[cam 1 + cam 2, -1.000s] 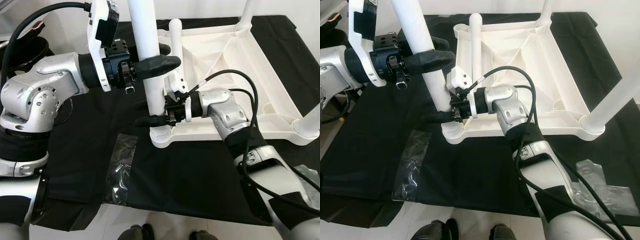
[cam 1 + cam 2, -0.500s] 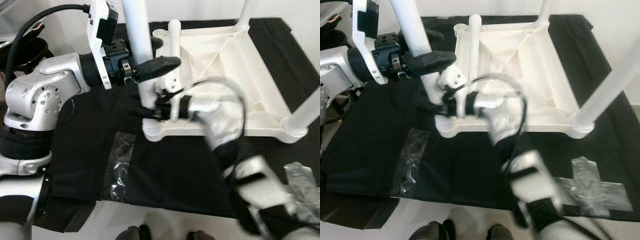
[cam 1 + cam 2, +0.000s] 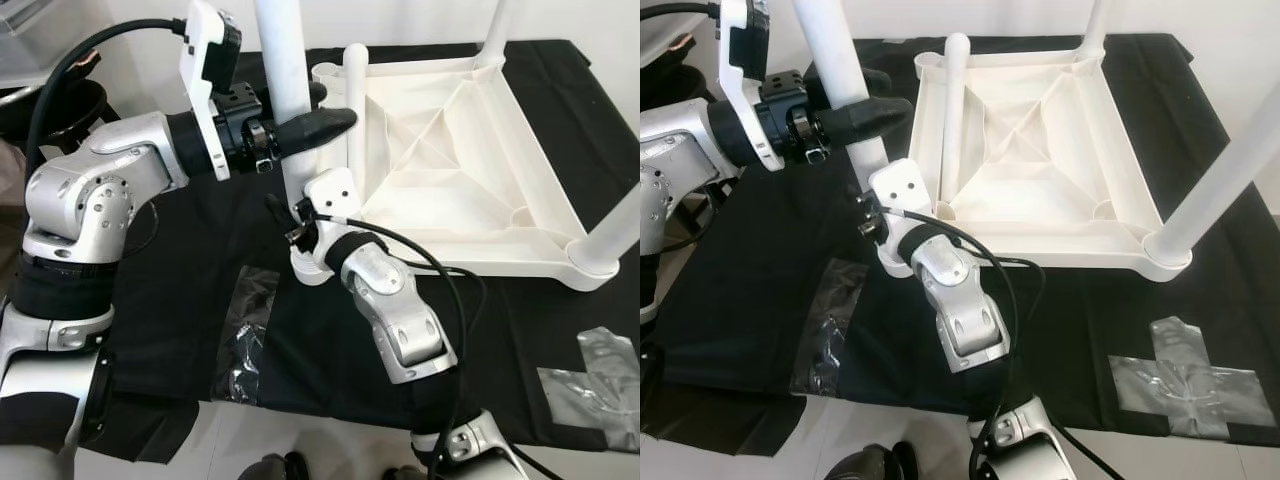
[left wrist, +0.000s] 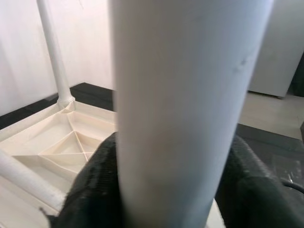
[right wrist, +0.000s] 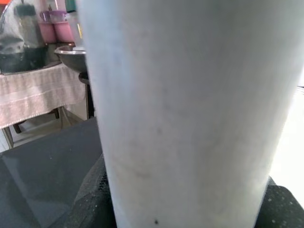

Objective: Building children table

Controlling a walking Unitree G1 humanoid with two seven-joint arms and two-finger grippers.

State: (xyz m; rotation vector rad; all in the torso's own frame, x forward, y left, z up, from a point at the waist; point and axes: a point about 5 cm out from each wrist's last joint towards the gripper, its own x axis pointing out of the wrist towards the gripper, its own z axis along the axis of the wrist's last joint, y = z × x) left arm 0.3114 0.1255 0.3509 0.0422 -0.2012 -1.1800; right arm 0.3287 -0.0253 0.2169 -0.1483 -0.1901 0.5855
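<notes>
The white table top (image 3: pixel 470 265) lies upside down on a black cloth (image 3: pixel 170 260). A white leg (image 3: pixel 285 70) stands upright at its near left corner. My left gripper (image 3: pixel 335 105) is shut on this leg partway up. My right gripper (image 3: pixel 293 220) is shut on the same leg low down, just above the corner socket. In the left wrist view the leg (image 4: pixel 185 109) sits between black fingers (image 4: pixel 90 190). The right wrist view has the leg (image 5: pixel 190 109) close up between dark pads (image 5: pixel 92 204). Other legs stand at the far right corner (image 3: pixel 495 30) and the near right corner (image 3: pixel 620 225).
A patch of clear tape (image 3: pixel 245 330) holds the cloth near its front left. A cross of silver tape (image 3: pixel 1185 375) lies at the front right. Beyond the cloth's left side are a metal bowl (image 5: pixel 71 52) and a draped table (image 5: pixel 33 97).
My right arm has swung from the right side round to the front of the leg, its gripper still at the leg's base. The left gripper keeps its hold. The view shifted slightly.
</notes>
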